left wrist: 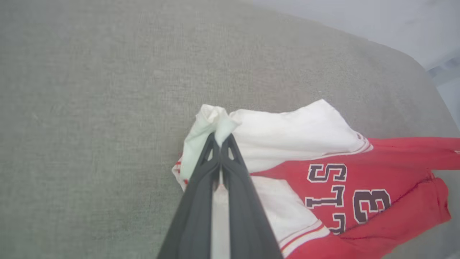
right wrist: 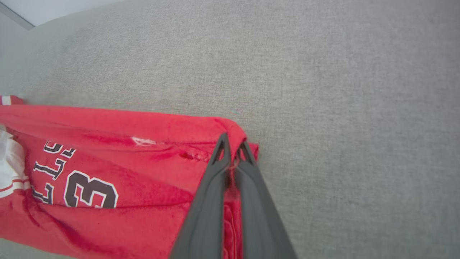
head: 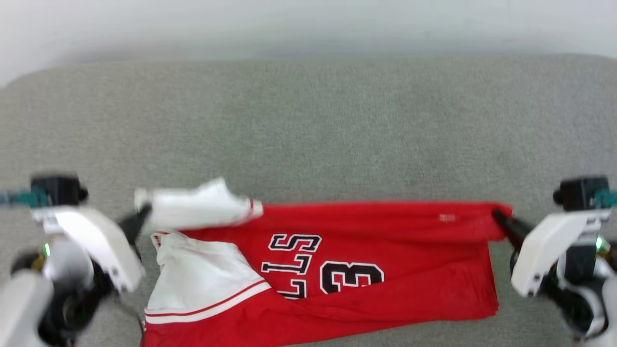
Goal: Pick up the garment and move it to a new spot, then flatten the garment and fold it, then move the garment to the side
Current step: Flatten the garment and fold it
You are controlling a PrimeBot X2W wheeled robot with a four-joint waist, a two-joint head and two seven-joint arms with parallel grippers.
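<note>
Evidently a soft, limp shirt: left gripper pinched shut on its sleeve at nine o'clock, right gripper on the hem corner at three.

Our two arms: white casings, charcoal fingers.
We see a glossy white shell on the left wrist and another white shell on the right, each topped by a black box with a teal fitting and a small green light. The left gripper and right gripper have long matte charcoal fingers with triangular cut-outs near the tips.
</note>
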